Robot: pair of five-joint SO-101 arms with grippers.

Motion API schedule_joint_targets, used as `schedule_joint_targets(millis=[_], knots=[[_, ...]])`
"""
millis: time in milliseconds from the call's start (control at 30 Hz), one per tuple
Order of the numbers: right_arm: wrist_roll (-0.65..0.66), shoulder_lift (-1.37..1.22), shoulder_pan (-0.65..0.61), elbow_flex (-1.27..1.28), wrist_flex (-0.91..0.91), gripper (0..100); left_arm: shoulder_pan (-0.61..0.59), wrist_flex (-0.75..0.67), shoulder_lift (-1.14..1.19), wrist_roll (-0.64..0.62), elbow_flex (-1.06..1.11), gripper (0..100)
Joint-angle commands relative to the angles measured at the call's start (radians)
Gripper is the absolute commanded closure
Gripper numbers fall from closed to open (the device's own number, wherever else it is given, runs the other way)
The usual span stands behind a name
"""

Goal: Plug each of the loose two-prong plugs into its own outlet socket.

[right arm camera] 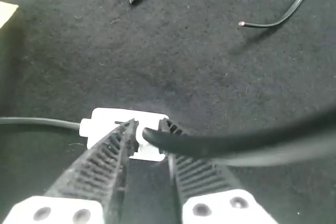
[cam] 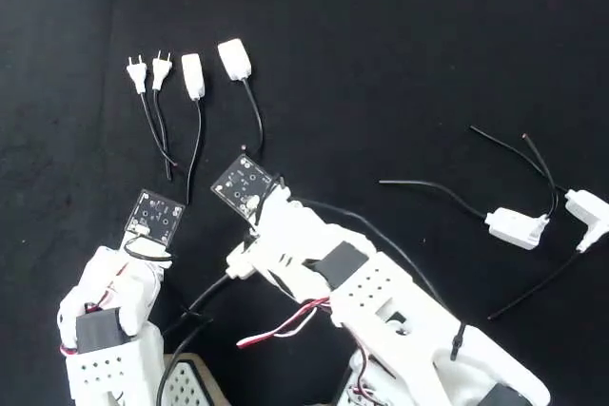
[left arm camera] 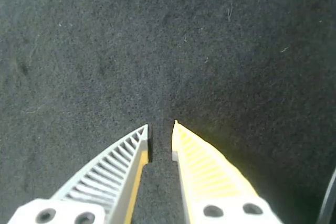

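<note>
Two small black camera boards sit on my grippers, one (cam: 155,216) at the front left and one (cam: 243,181) near the middle. My right gripper (right arm camera: 148,124) (cam: 243,259) is down at the cloth, shut on a white plug (right arm camera: 107,121) (cam: 235,261). The plug's black cable (right arm camera: 37,121) runs off sideways. A second black cable (right arm camera: 220,145) crosses in front of the right fingers. My left gripper (left arm camera: 160,125) (cam: 141,252) hangs over bare cloth, fingers nearly together and holding nothing.
At the back left lie two loose two-prong plugs (cam: 138,71) (cam: 162,68) and two white plug bodies (cam: 192,73) (cam: 234,57), all on black cables. Two more white plugs (cam: 514,227) (cam: 585,208) lie at the right edge with long cables. A beige pad (cam: 186,373) sits at the front.
</note>
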State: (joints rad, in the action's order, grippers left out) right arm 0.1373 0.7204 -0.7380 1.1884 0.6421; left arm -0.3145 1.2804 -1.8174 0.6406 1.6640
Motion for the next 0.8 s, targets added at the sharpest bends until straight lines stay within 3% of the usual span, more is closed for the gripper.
schedule_joint_targets(millis=[0,133,600,767], knots=[[-0.005,0.004,0.008,0.021,-0.055,98.6,-0.002,0.006,-0.002,0.005,-0.007,91],[0.026,0.004,0.012,0.102,-0.112,98.6,-0.002,0.006,-0.002,0.006,-0.008,91],[0.025,0.010,0.020,0.114,-0.060,98.7,-0.002,0.003,-0.002,0.006,-0.008,91],[0.031,0.008,0.141,0.031,0.009,98.7,-0.002,0.002,-0.002,0.006,-0.007,91]])
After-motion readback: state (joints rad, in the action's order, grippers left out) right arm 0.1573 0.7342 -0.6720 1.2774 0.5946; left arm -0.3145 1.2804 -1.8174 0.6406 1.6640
